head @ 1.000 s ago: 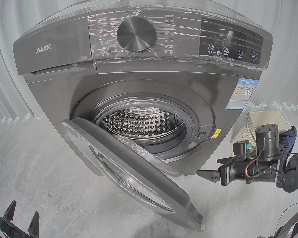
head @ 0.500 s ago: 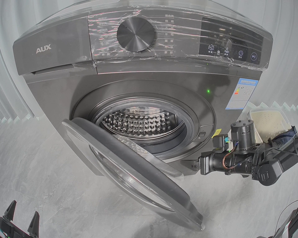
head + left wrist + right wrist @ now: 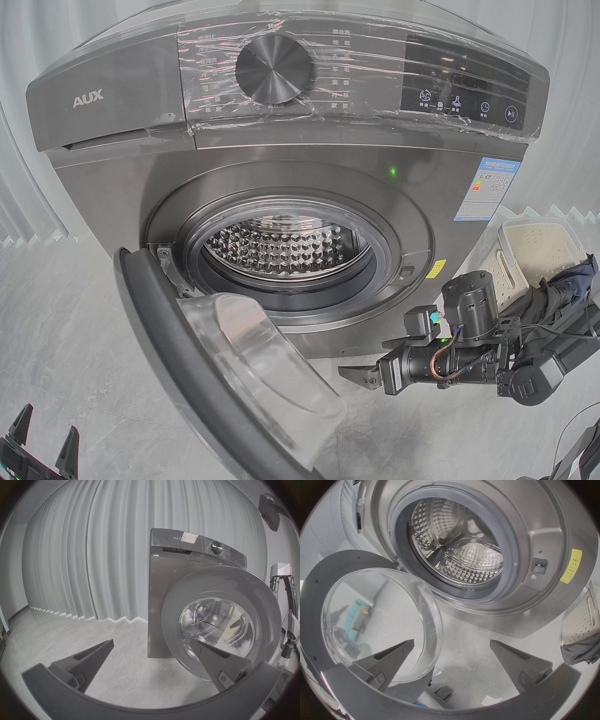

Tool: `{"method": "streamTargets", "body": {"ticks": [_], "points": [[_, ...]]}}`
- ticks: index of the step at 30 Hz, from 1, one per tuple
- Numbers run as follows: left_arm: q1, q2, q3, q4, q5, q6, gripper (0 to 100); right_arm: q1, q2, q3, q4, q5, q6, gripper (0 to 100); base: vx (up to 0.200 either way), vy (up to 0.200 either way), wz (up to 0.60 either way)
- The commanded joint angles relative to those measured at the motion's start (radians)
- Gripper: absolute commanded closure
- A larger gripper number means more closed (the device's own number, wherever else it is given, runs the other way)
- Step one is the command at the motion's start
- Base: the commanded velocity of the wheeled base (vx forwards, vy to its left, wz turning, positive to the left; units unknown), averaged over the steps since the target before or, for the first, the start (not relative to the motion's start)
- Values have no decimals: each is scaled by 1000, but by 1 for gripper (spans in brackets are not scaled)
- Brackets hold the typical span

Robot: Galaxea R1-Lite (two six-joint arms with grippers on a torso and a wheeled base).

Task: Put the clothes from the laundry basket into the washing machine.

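Showing the washing machine [image 3: 287, 156] with its door [image 3: 206, 369] wide open and the drum [image 3: 281, 247] bare. The right end effector [image 3: 357, 377] hangs low before the opening, fingers spread wide and holding nothing, pointing toward the door. Dark clothes [image 3: 578, 275] drape over the rim of the laundry basket [image 3: 537, 244], just right of the machine, behind this end effector and opposite to its heading. The left end effector [image 3: 49, 422], likewise spread and empty, lies well apart, so the right arm is judged nearer.
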Motion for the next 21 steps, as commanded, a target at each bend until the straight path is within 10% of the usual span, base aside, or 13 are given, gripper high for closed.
{"method": "streamTargets", "body": {"ticks": [1, 21], "points": [[0, -12, 15, 1, 1, 0, 0, 16, -16, 5, -2, -1, 1, 0, 0, 0, 0], [0, -12, 15, -1, 1, 2, 0, 23, 131, -113, -71, -60, 11, 0, -90, 0, 0]]}}
